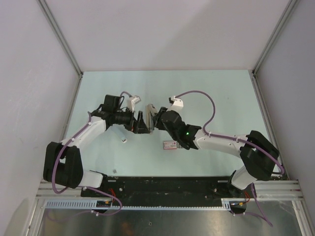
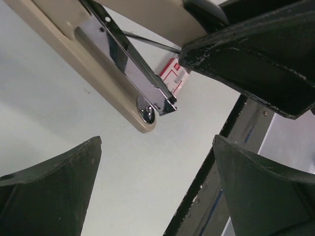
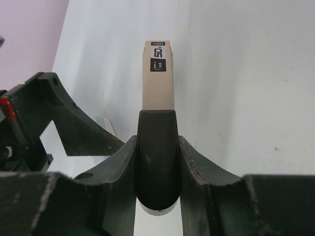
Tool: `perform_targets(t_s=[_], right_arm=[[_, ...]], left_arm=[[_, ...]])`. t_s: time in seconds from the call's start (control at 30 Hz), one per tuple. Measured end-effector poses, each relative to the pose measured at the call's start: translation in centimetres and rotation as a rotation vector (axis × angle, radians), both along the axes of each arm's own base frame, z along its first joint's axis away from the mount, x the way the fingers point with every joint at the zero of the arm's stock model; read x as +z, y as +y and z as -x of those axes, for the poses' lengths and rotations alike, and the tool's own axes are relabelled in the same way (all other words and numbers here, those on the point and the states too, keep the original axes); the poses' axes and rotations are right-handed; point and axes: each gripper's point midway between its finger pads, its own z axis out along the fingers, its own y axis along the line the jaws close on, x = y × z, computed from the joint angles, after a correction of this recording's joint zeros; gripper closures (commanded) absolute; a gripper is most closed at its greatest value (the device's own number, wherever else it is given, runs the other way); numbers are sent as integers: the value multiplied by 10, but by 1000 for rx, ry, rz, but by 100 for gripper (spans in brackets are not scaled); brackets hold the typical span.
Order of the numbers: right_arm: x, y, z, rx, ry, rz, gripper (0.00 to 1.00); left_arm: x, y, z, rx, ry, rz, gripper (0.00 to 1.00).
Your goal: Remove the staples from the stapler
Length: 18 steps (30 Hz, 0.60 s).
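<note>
Beige plastic and bright chrome mark the stapler (image 3: 157, 73), which is held out over the pale table (image 1: 221, 98) at the centre of the workspace, between the two arms. The right gripper (image 3: 157, 143) has it by its rounded black end, with both fingers pressed tight against the sides and no gap showing. The beige body points away from the wrist, and a black label reading "50" sits near its far tip.

The left gripper (image 2: 157, 142) hangs just beside the stapler with its jaws spread wide and nothing between its black fingers (image 2: 54, 187). From the left wrist view, a chrome channel (image 2: 133, 61) runs along the beige underside, ending near a round metal rivet (image 2: 146, 112). A thin metal rod (image 2: 147, 42) stretches from the stapler toward the right gripper's finger.

Below and in front of the stapler, a flat red-and-white packet (image 1: 171, 144) lies on the table, close to the right arm's wrist and apart from both grippers.
</note>
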Motion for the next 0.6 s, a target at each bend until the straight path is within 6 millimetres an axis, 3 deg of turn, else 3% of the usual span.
perform_targets(t_s=[0.23, 0.6], right_arm=[[6, 3, -2, -10, -5, -32, 100], [13, 8, -2, -19, 9, -98, 100]], left_arm=[[-3, -8, 13, -56, 33, 37, 17], [-20, -13, 21, -110, 35, -2, 21]])
